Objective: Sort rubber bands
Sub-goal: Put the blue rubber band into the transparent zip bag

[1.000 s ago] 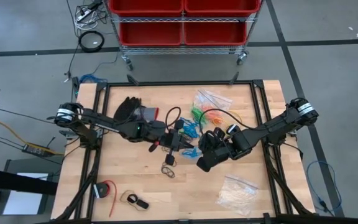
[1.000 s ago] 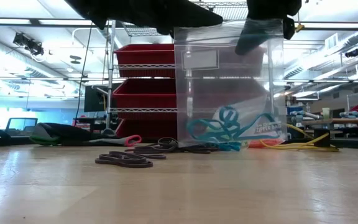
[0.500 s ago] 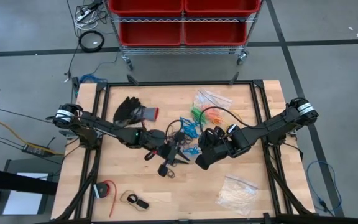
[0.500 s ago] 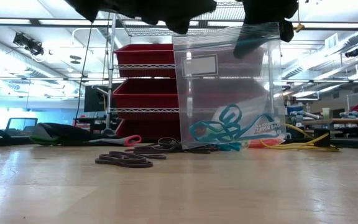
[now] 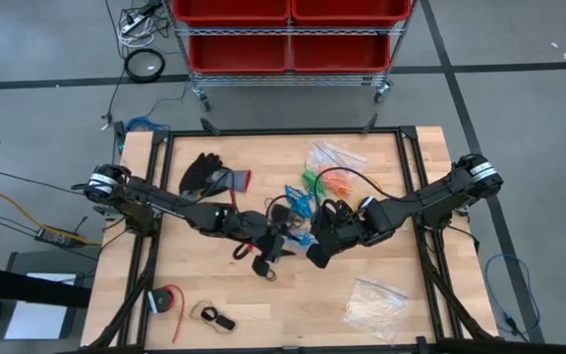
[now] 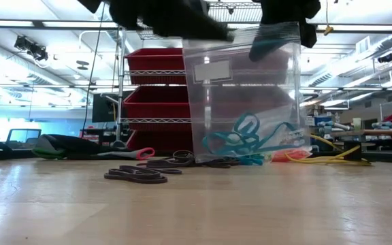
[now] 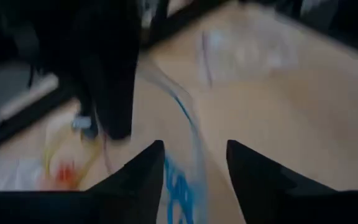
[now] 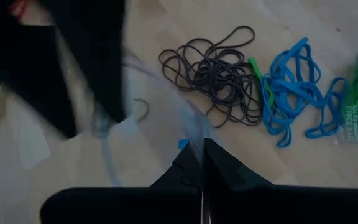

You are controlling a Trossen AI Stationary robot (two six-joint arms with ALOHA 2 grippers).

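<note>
High view: the left pincer (image 5: 281, 243) and right pincer (image 5: 319, 239) meet mid-surface at a clear bag (image 5: 301, 236). Low view: the bag (image 6: 243, 95) hangs upright, blue bands (image 6: 243, 139) at its bottom. Left wrist view: fingers (image 7: 135, 177) spread astride the bag's rim. Right wrist view: right pincer clenched on the rim; loose black bands (image 8: 213, 71) lie just beyond

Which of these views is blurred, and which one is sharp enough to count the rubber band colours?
Left wrist view: heavily smeared; the left end effector has its fingers apart, and the clear bag is only a blue-edged streak. Right wrist view: the dark and blue rubber bands lie sharp on the wood, though the foreground is blurred. Low view: crisp, blue bands visible in the bag.
</note>
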